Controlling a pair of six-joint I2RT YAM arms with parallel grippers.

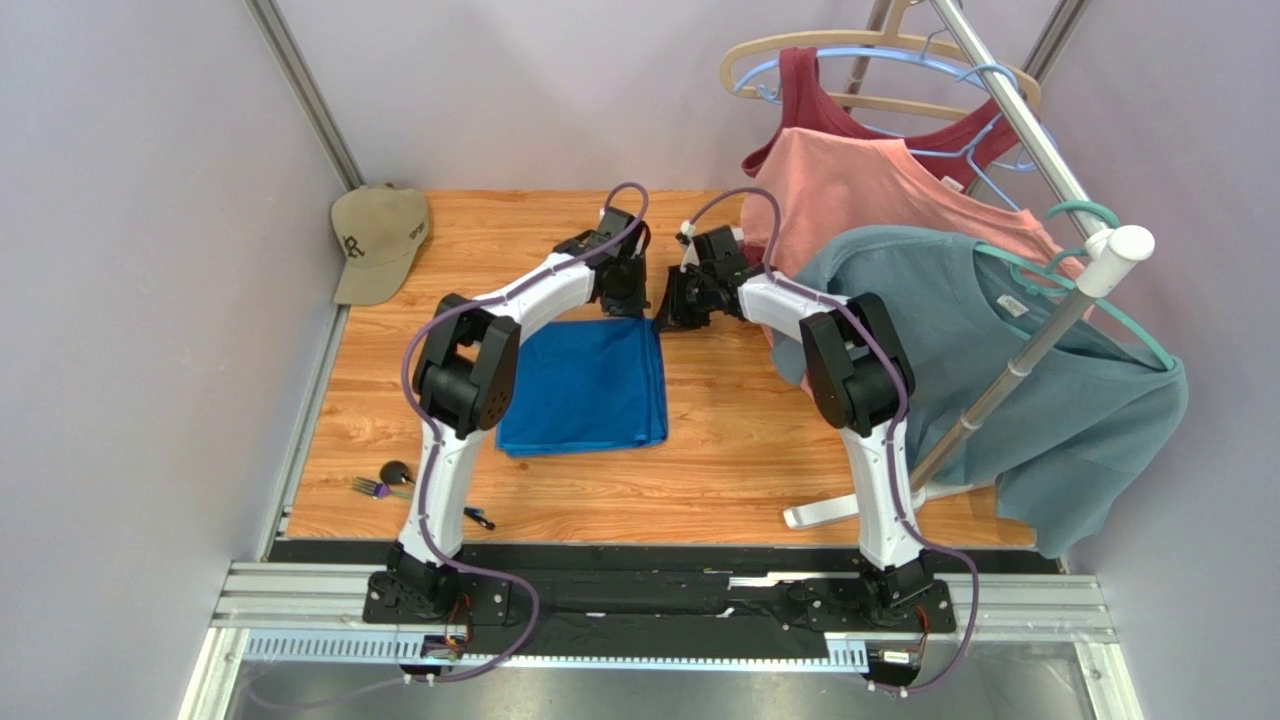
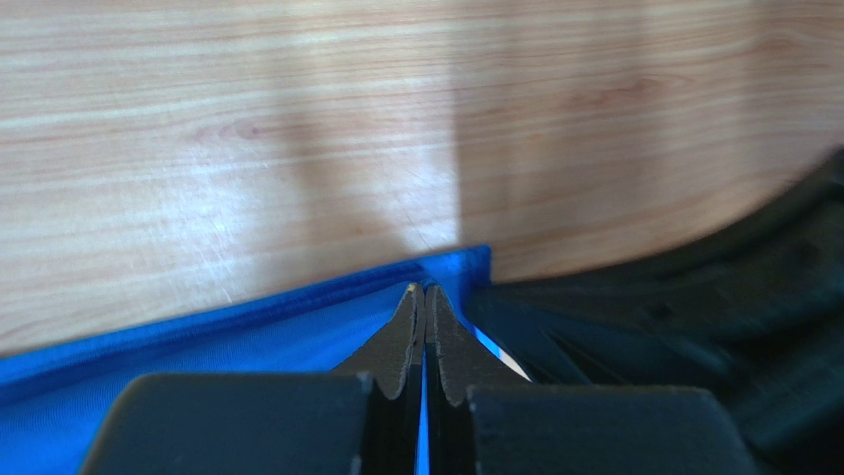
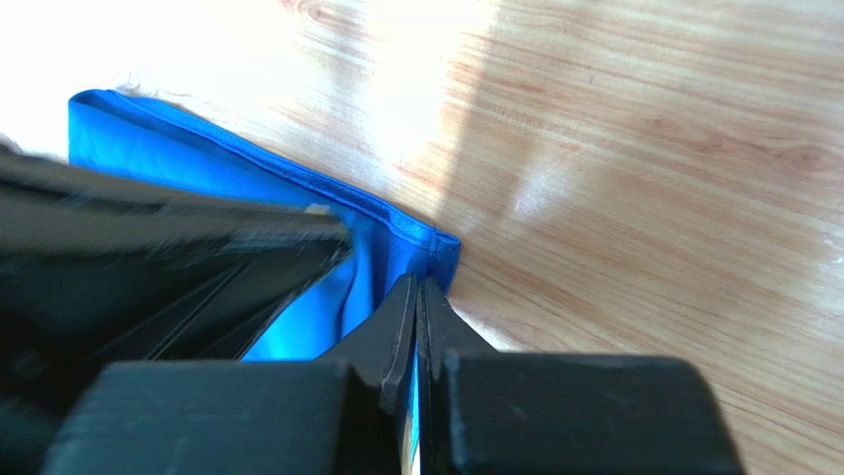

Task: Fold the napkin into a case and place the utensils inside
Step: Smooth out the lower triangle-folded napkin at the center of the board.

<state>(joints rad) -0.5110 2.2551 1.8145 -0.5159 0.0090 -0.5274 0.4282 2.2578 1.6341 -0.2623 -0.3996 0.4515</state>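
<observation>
Nearest the arm bases, the utensils (image 1: pixel 383 482) lie on the near-left part of the table (image 1: pixel 751 465), close to the left arm's lower link and well apart from the cloth, so the placing step is not yet begun. Beyond them the napkin (image 1: pixel 583 387) lies flat in the middle of the table as a roughly square blue pad, not yet a narrow case. Both arms meet at its far-right corner. The left gripper (image 2: pixel 426 289) has its jaws pressed together on the far hem just inside the corner, with a thin line of blue showing between them. The right gripper (image 3: pixel 418 282), just beside it, pinches the corner itself in the same way. I judge the folding step to be in hand. The next move calls for a small tug to straighten the napkin on the table, with both pinches kept level until they let go, since the shiny fabric may slip. How many layers each pinch holds cannot be told. Farther off, a cap (image 1: pixel 376 240) sits at the far-left corner, and a teal T-shirt (image 1: pixel 977 345) hangs to the right.
</observation>
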